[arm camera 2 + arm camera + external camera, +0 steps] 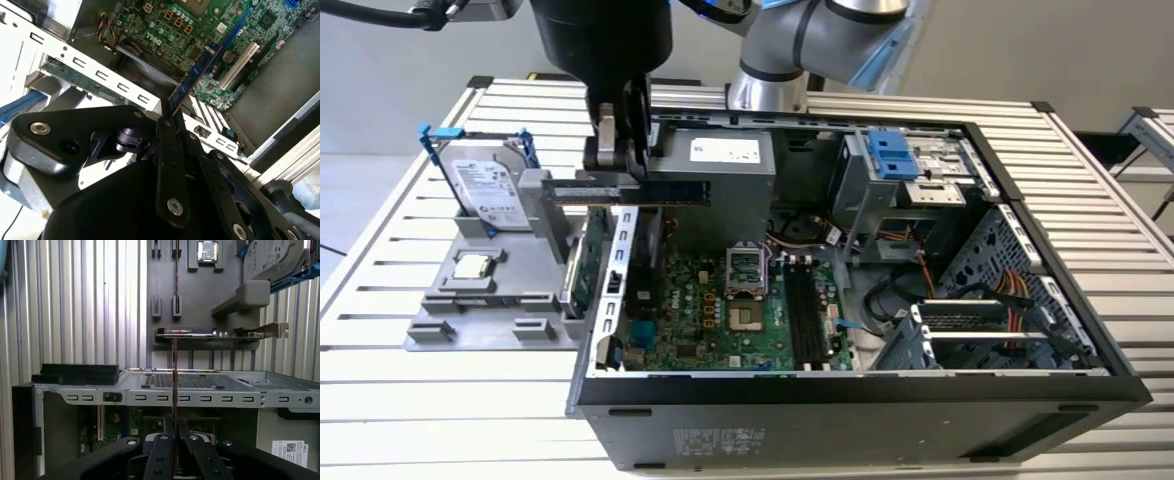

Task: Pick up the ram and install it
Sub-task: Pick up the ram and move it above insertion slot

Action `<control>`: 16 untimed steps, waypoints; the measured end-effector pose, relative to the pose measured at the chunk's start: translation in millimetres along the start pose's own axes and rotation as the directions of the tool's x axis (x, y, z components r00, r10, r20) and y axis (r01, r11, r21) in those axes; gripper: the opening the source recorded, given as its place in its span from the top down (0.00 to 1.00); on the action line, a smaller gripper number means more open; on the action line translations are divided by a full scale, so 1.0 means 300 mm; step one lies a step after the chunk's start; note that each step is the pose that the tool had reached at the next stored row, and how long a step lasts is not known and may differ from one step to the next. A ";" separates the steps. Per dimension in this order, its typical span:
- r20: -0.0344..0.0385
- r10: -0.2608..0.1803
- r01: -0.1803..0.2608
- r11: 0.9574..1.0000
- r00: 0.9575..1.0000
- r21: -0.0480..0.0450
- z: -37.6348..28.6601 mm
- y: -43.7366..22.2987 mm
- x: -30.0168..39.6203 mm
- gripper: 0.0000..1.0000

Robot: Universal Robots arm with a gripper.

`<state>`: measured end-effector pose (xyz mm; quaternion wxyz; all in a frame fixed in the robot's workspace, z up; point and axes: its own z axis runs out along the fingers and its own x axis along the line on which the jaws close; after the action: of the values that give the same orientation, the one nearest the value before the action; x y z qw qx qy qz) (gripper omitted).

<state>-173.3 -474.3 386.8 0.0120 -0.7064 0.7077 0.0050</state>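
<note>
One stick, the ram (634, 190), is pinched by the gripper (616, 172) and held level over the open case's (854, 395) wall on the exterior view's left, its long axis crosswise to the memory slots (803, 320) lying further in on the motherboard.

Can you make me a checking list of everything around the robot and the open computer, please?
Surface: slatted metal table carrying an open computer case and a grey parts holder.
Job's things: the ram is in the air, level, above the case's wall on the exterior view's left; not seated in the motherboard.
Clutter: hard drive in a blue frame and a small square chip on the holder; green card upright at the holder's edge by the case.
Grippers: gripper shut on the ram.
Cables: coloured wire bundles inside the case; black hose overhead.
Surroundings: second slatted table at the exterior view's right.
</note>
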 end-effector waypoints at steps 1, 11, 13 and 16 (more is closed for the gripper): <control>0.000 0.000 0.000 1.000 1.000 0.000 0.000 -0.004 0.000 1.00; 0.000 0.000 0.000 1.000 1.000 0.000 0.000 -0.046 0.000 1.00; 0.000 0.000 0.000 1.000 1.000 0.000 0.001 -0.053 0.000 1.00; 0.000 0.000 0.000 1.000 1.000 0.000 0.001 -0.068 0.000 1.00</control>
<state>-152.7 -474.3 386.8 0.0119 -0.7064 0.7077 0.0051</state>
